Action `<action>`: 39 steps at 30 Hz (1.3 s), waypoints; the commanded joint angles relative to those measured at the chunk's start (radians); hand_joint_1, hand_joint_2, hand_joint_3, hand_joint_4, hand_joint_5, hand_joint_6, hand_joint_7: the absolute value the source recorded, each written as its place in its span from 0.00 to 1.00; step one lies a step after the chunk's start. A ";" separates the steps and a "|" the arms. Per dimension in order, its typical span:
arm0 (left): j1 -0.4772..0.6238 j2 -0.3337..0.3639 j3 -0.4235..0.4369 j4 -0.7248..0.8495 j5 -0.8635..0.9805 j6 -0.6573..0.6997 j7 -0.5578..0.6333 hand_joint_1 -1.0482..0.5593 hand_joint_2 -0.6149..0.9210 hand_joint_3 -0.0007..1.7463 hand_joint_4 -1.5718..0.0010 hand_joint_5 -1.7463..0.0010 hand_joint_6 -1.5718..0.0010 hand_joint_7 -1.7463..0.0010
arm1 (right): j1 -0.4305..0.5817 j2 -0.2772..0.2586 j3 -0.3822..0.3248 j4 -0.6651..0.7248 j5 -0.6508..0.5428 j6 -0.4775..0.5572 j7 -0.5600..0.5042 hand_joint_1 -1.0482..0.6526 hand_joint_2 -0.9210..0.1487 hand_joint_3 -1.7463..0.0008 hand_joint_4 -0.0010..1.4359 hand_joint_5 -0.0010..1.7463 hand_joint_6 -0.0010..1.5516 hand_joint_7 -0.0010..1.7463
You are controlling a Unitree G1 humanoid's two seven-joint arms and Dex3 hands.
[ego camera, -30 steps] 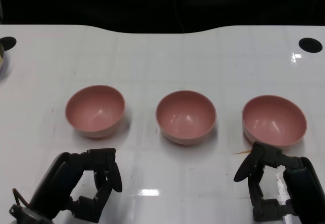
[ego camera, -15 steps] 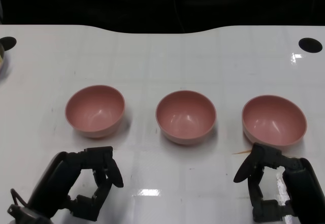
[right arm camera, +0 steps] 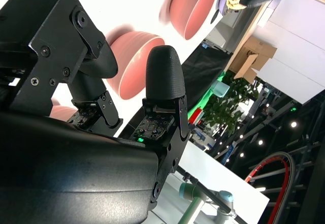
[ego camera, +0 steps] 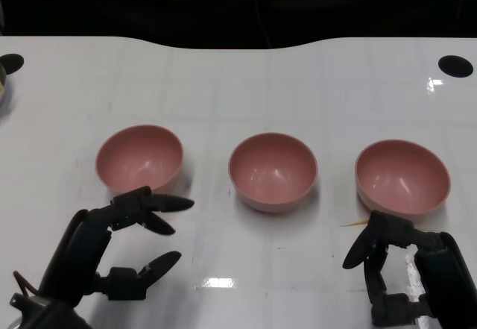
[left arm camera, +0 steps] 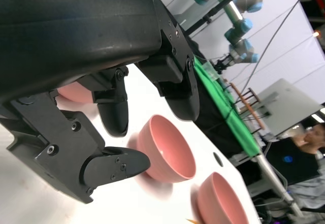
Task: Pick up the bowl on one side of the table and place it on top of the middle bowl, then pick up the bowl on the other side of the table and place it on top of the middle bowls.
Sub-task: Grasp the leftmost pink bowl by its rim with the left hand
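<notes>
Three pink bowls stand in a row on the white table (ego camera: 238,90): the left bowl (ego camera: 139,161), the middle bowl (ego camera: 273,171) and the right bowl (ego camera: 402,177), all empty. My left hand (ego camera: 123,251) hovers just in front of the left bowl, fingers spread wide and pointing toward the middle, holding nothing. The left wrist view shows its fingers (left arm camera: 175,76) apart, with the middle bowl (left arm camera: 167,150) and right bowl (left arm camera: 218,201) beyond them. My right hand (ego camera: 399,273) sits in front of the right bowl, fingers curled in on nothing. Its wrist view shows the middle bowl (right arm camera: 134,61) past bent fingers (right arm camera: 89,56).
A round black hole (ego camera: 455,66) marks the table's far right corner and another (ego camera: 11,63) the far left. A dish (ego camera: 3,83) pokes in at the left edge. The table's far edge meets a dark background. A person shows beside the table in the left wrist view.
My left hand's fingers have uncurled and spread open, reaching toward the left bowl. The right hand and all three bowls have not moved.
</notes>
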State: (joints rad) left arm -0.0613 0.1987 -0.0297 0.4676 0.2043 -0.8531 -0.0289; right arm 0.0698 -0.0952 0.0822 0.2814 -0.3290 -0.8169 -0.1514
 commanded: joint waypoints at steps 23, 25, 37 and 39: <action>-0.017 0.112 -0.076 -0.454 0.670 0.677 0.125 0.33 0.99 0.01 0.93 0.69 0.83 1.00 | 0.002 -0.014 -0.009 -0.012 0.009 -0.001 -0.007 0.73 0.73 0.05 0.63 0.99 0.54 0.79; -0.037 0.113 -0.102 -0.447 0.705 0.718 0.128 0.33 0.98 0.01 0.92 0.70 0.82 0.99 | 0.003 -0.014 -0.009 -0.011 0.011 -0.006 -0.006 0.74 0.73 0.05 0.63 0.99 0.54 0.79; -0.228 0.119 -0.282 -0.253 0.856 0.967 0.029 0.33 0.99 0.00 0.76 0.84 0.75 0.99 | 0.010 -0.012 -0.005 -0.021 0.018 0.003 0.000 0.72 0.73 0.06 0.62 0.99 0.53 0.79; -0.266 0.117 -0.313 -0.200 0.871 0.999 0.019 0.33 0.99 0.00 0.73 0.87 0.74 0.99 | 0.010 -0.012 -0.005 -0.020 0.017 0.003 0.000 0.72 0.73 0.06 0.62 0.99 0.53 0.79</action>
State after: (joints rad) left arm -0.2982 0.3010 -0.3255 0.2329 1.0587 0.1240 0.0064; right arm 0.0748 -0.0973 0.0843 0.2734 -0.3235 -0.8139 -0.1499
